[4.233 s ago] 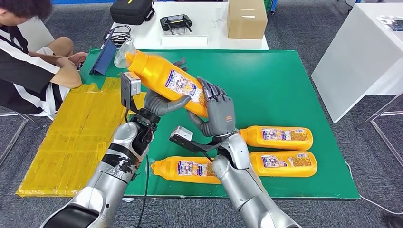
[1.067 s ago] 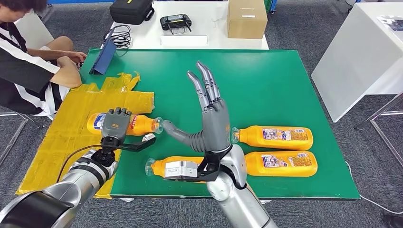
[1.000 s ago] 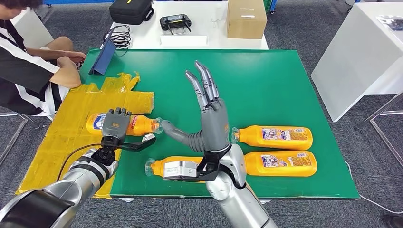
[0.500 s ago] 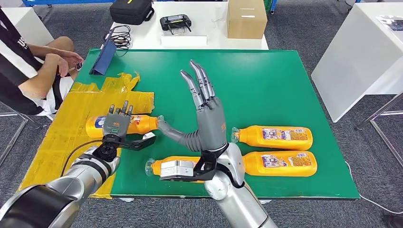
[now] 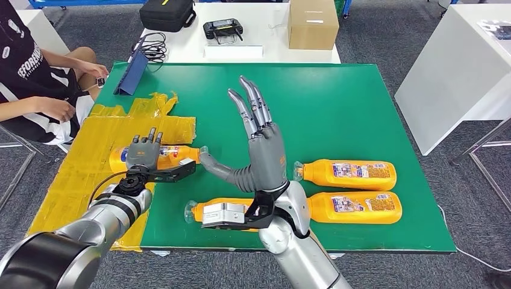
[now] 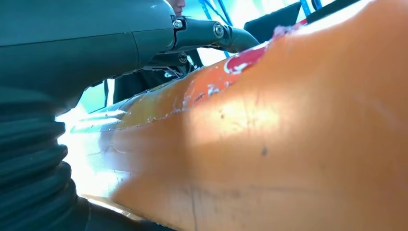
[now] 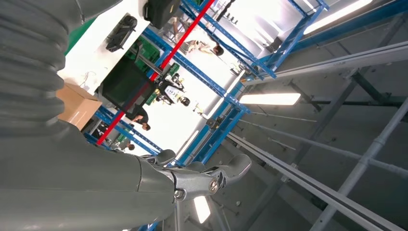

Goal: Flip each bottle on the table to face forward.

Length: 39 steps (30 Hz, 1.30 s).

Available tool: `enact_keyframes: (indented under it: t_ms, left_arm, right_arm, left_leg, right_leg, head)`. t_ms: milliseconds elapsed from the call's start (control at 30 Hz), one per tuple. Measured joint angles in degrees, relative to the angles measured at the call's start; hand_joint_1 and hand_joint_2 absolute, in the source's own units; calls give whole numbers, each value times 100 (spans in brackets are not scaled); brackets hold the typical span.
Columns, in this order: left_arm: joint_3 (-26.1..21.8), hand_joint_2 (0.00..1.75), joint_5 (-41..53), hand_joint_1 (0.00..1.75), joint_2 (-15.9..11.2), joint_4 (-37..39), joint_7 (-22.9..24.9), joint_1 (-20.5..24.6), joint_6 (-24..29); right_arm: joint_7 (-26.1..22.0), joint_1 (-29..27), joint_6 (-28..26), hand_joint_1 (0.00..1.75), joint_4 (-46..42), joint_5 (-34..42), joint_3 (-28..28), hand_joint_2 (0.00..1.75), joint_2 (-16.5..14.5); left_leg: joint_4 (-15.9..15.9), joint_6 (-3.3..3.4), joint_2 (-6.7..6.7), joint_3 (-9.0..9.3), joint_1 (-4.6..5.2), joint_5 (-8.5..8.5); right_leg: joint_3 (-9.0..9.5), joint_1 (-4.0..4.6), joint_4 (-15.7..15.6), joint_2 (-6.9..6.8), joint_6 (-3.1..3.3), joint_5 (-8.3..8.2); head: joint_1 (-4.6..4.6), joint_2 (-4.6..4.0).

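Orange bottle (image 5: 172, 156) lies under the left hand's (image 5: 143, 156) spread fingers

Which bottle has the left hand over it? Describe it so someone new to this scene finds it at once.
Start at the green mat, then look to the crinkled yellow sheet along its left edge. The orange bottle lies on its side across that border, neck toward the mat, with the left hand over its middle. The three other bottles lie wholly on the green.

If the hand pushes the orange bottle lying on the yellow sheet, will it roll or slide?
The bottle lies on its side and looks rounded, so it probably rolls sideways. The crinkled yellow sheet may slow it. Its smooth glossy body could slip under the left hand.
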<state>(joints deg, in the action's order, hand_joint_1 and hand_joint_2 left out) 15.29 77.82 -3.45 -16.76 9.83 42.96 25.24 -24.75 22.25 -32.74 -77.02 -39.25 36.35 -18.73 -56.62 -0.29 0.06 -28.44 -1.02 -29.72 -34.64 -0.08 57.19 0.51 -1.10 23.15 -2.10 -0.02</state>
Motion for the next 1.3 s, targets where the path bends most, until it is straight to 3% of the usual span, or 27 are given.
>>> enact_keyframes:
  t_ms: [133,300,700,1067,1300]
  left_arm:
    - [-311,175,-457,0,44,-1,-600,5,144]
    - [-997,175,-1126,0,138,-63,-1867,13,419]
    - [-2397,175,-2102,0,382,-488,-4178,35,561]
    - [-2810,175,-2414,0,585,-763,-4649,-31,483]
    - [-3067,175,-3291,0,706,-1135,-4976,-102,-246]
  right_arm:
    - [13,0,-2,0,0,-31,0,175,1]
    - [14,-1,-17,0,20,-71,-8,175,2]
    - [-11,0,-21,0,132,-226,-63,175,22]
    - [86,19,71,0,315,-416,-62,175,39]
    - [701,269,1392,0,949,-1062,214,175,85]
  left_leg:
    - [0,0,0,1,0,0]
    - [0,0,1,0,0,0]
    - [0,0,2,-3,0,0]
    - [0,0,3,-6,0,0]
    - [0,0,1,-7,-1,0]
  right_leg:
    - [0,0,0,0,0,0]
    - [-1,1,0,0,0,0]
    - [-4,1,-1,1,0,0]
    - [-6,1,-1,1,0,0]
    - [-5,1,0,0,0,0]
  head:
    - [0,0]
    - [1,0]
    - [0,0]
    - [0,0]
    - [1,0]
